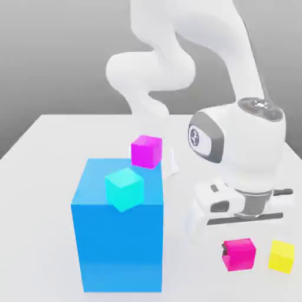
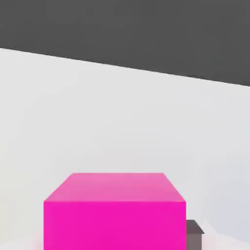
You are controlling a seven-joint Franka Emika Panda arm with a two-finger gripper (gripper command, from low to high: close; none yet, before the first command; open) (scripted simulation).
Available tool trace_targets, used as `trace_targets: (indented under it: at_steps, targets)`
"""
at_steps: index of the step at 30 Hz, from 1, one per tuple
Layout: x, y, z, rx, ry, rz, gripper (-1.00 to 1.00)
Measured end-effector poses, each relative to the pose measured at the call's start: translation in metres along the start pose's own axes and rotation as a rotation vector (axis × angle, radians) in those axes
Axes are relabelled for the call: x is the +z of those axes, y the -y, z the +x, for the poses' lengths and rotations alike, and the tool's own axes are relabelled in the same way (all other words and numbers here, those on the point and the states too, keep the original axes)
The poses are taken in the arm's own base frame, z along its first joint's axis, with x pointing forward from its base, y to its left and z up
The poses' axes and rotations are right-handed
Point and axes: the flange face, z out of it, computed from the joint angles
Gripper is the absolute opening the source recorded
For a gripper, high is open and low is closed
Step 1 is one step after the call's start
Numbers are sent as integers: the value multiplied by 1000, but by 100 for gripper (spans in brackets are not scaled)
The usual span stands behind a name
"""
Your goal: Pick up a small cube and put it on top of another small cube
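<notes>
Exterior view: the white Panda arm (image 1: 177, 53) descends from the top centre of the frame, its gripper (image 1: 236, 250) low at the lower right. The hot-pink cube (image 1: 240, 253) sits on the white table (image 1: 41, 153) at the lower right, directly beneath the hand. A dark fingertip (image 1: 225, 254) touches the cube's left face. The opposite finger is hidden behind the cube, so whether the cube is pinched or merely straddled cannot be told. The yellow cube (image 1: 282, 256) stands just beside it, toward the exterior view's right, apart from it. A large blue block (image 1: 118, 236) occupies the lower left, with a cyan cube (image 1: 124, 189) resting tilted on its top. A purple-magenta cube (image 1: 146, 151) lies on the block's back right corner, near frame centre.

Hand view: the hot-pink cube (image 2: 115, 215) occupies the lower centre, close to the camera. A dark fingertip (image 2: 194, 233) appears at its lower right edge, against the cube's side. The table (image 2: 122, 122) extends behind, under a dark background.
</notes>
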Motion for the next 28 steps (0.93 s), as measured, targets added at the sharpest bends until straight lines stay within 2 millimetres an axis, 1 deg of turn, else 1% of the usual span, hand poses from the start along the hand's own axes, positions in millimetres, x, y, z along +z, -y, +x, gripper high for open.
trace_targets:
  at_steps: [3,5,9,10,12,13,14,15,17,18,23,24,25,26,28]
  targets:
    - [-46,-22,41,65,-42,-33,-100]
    - [-79,-42,66,119,-61,-50,-100]
    - [-144,-78,96,215,-54,-60,-100]
    - [-156,-92,105,254,-33,-57,-100]
    - [-175,-123,124,354,34,-39,-100]
    - [-187,-137,129,387,60,-26,-100]
    - [-197,-148,132,406,76,-15,-100]
    - [-193,-154,133,415,85,-9,-100]
    - [-170,-157,132,422,92,-4,-100]
    - [-156,-158,130,423,93,-3,100]
    - [-156,-158,130,423,93,-3,100]
    - [-149,-159,129,423,91,-5,100]
    - [-153,-159,130,424,91,-6,100]
    - [-163,-159,131,424,90,-6,100]
    - [-191,-159,134,424,90,-6,100]
